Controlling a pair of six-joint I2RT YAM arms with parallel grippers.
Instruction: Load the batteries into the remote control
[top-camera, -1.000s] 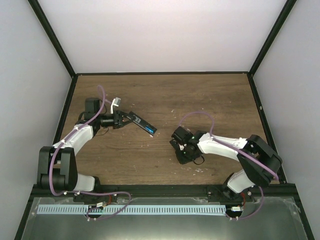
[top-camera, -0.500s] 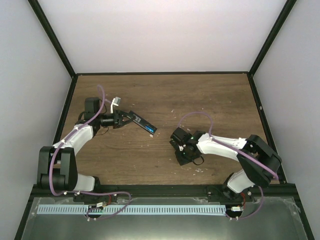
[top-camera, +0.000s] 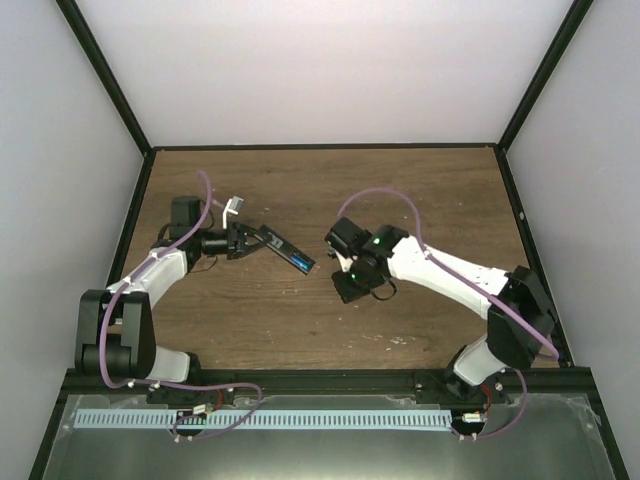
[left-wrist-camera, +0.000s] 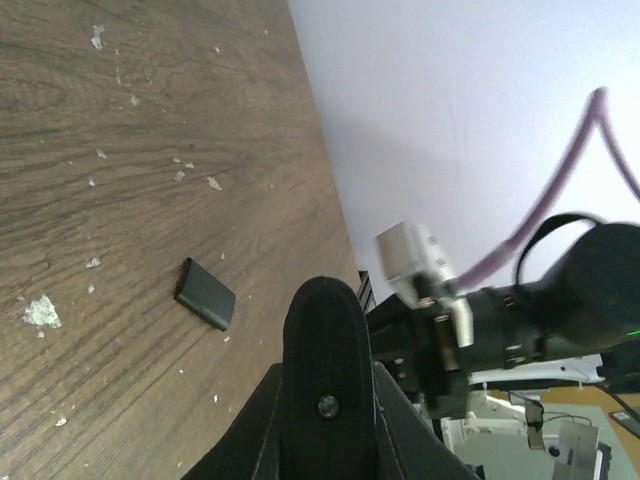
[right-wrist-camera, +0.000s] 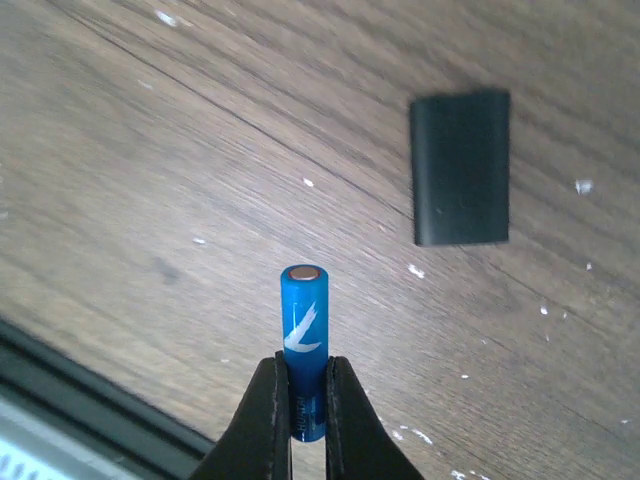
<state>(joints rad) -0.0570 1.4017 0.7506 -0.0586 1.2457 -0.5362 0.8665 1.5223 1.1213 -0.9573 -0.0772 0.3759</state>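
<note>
**On the table (top-camera: 420, 190): remote control (top-camera: 285, 248) held, battery (right-wrist-camera: 303, 330) gripped**

The left gripper (top-camera: 243, 241) pinches the slim black bar's end, left of centre; blue shows at its tip. Open wood lies all round. Only the right wrist view shows the right gripper (right-wrist-camera: 307, 425) clamping the blue cylinder, a black cover (right-wrist-camera: 460, 168) lying apart.

Battery (right-wrist-camera: 303, 320) bright blue, white bird mark; remote (top-camera: 280, 243) black; cover (right-wrist-camera: 460, 167) black; table (right-wrist-camera: 150, 150) brown woodgrain.
</note>
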